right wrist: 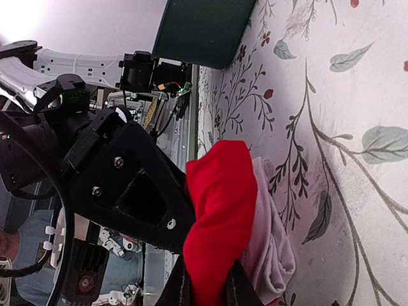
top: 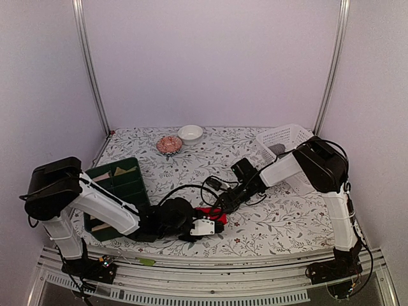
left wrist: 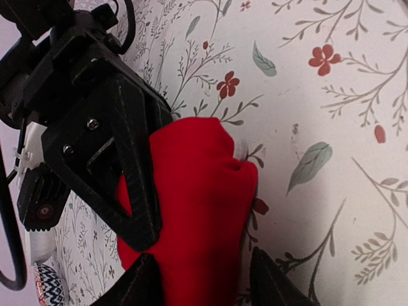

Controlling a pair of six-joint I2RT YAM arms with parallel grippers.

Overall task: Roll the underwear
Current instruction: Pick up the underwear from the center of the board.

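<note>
The red underwear (top: 209, 212) lies bunched in a short roll on the floral table (top: 280, 217), near the front middle. In the left wrist view the red underwear (left wrist: 204, 204) sits between my left gripper (left wrist: 207, 284) fingers. The jaws are open and straddle it, with a thin gap at the right finger (left wrist: 274, 284). My right gripper (right wrist: 209, 290) is shut on the red underwear (right wrist: 223, 210), pinching one end. A pale lining (right wrist: 274, 242) shows beside the red cloth. One right finger (left wrist: 137, 191) lies across the roll in the left wrist view.
A dark green bin (top: 118, 191) stands at the left with tan cloth in it. At the back right is a white basket (top: 284, 137), and a white bowl (top: 190, 132) and a patterned bowl (top: 169, 145) stand at the back. Black cables (top: 204, 188) loop behind the grippers.
</note>
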